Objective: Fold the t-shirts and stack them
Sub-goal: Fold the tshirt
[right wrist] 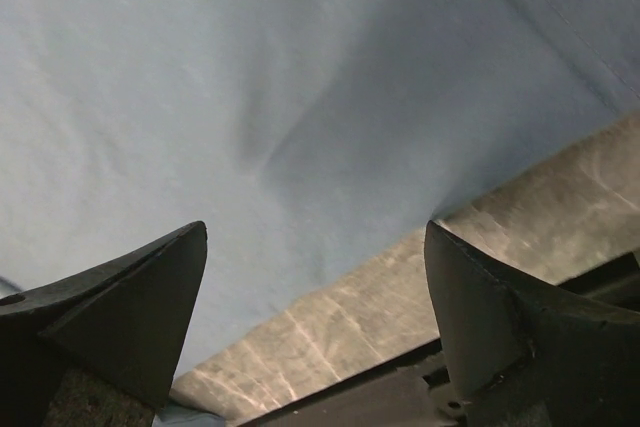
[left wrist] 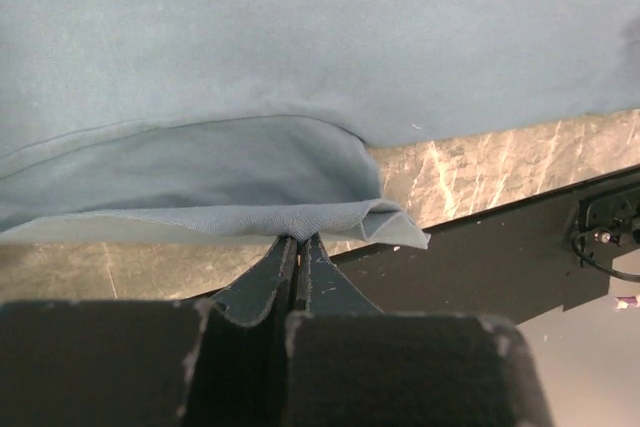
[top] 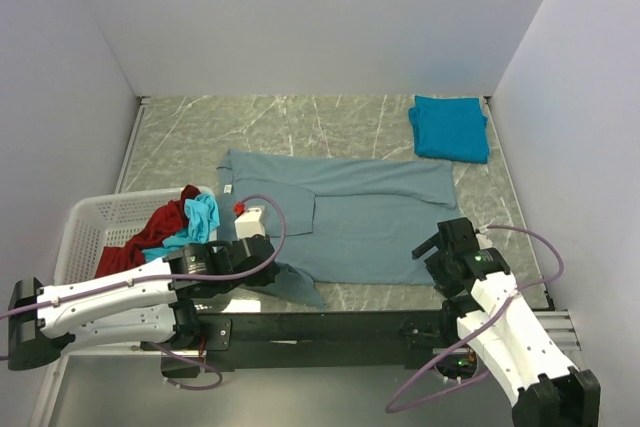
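Nearest the lens, my left gripper [left wrist: 297, 247] is clenched on a doubled-over corner of the grey-blue t-shirt [top: 350, 212], the fingers pressed flat together with the hem bunched between their tips. My right gripper [right wrist: 315, 237] hangs released, jaws wide apart, above the same shirt's near edge on the other side, gripping nothing. The shirt lies spread across the middle of the marbled table [top: 300, 127]. I judge the step in hand to be the fold of this big shirt, with one near corner caught and the other not yet taken. The next move seems to call for my right gripper to drop onto the hem and close. Both corners could then rise together and travel evenly toward the far edge so the cloth does not skew. Only the left wrist view proves the pinch, which the arm hides from above. Only the top view shows the rest: a teal-blue t-shirt [top: 450, 127] already folded in the far right corner, and the red t-shirt [top: 150, 237] and turquoise t-shirt [top: 200, 215] heaped in the white basket [top: 90, 222] at left. The right wrist view adds bare table just beneath the hem.
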You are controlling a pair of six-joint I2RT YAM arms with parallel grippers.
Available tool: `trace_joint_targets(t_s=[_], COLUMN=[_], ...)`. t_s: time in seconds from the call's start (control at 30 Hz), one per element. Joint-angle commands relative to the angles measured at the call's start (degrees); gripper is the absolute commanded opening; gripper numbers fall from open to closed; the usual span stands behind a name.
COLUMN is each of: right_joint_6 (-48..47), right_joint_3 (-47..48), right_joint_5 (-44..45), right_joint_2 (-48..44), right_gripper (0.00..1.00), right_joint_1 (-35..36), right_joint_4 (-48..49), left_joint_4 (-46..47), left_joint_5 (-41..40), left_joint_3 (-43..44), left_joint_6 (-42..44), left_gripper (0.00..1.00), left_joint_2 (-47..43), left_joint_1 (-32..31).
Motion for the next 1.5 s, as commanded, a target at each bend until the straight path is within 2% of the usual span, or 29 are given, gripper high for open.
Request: trace_joint_targets(t_s=[0.0,0.23,0.43,0.5,0.53,0.57,0.67,0.9,0.97,1.23,1.47], right_joint_6=[2.02,3.42,2.99,2.29,2.11,1.85,1.14,-0.53,-1.06,-5.1,-8.52], right_joint_3=[-0.59,-2.96,-3.14,-2.79,-2.7,-2.7,-2.7,-2.0,-0.87,3.8,9.15], right_joint_5=[0.11,-2.35,-0.77,-0.24,-0.15,-0.24,-0.5,-0.33,0.11,1.08,1.07], right_joint_2=[1.36,4.26,6.89,7.59,7.69,7.86,8.39,9.88,10.15,12.08,17.08], right_gripper=[0.94,0.87,0.75,0.64,0.56,0.44,0.26,0.04,0.0,0.0,0.0], right_joint_1=[0.4,0.31,0.31,0.23,0.31,0.31,0.23,0.31,0.23,0.31,0.31], right_joint_4=[-1.57,1.67,2.82,2.65,2.65,2.82,3.0,3.35,2.91,2.82,3.44], left_joint_4=[2.16,1.91,1.73,1.81,1.73,1.81,1.73,3.57,3.66,4.71,5.67], left_joint_5=[-0.17,0.27,0.35,0.53,0.53,0.53,0.26,0.97,0.62,-1.93,-7.2], left_joint_3=[-0.83,-0.83,-0.66,-0.66,-0.66,-0.66,-0.57,-0.57,-0.05,2.24,4.97], left_joint_6=[1.22,1.57,2.18,2.53,2.62,2.8,2.8,4.2,4.9,8.24,10.79], left_gripper=[0.01,0.01,0.01,0.01,0.01,0.01,0.01,0.01,0.01,0.01,0.01], left_joint_2=[-2.22,-1.52,-1.52,-1.61,-1.7,-1.61,-0.82,-1.43,-1.35,-0.29,1.46], left_joint_1=[0.44,0.88,1.58,2.11,2.37,2.46,4.3,5.36,5.63,6.51,8.43])
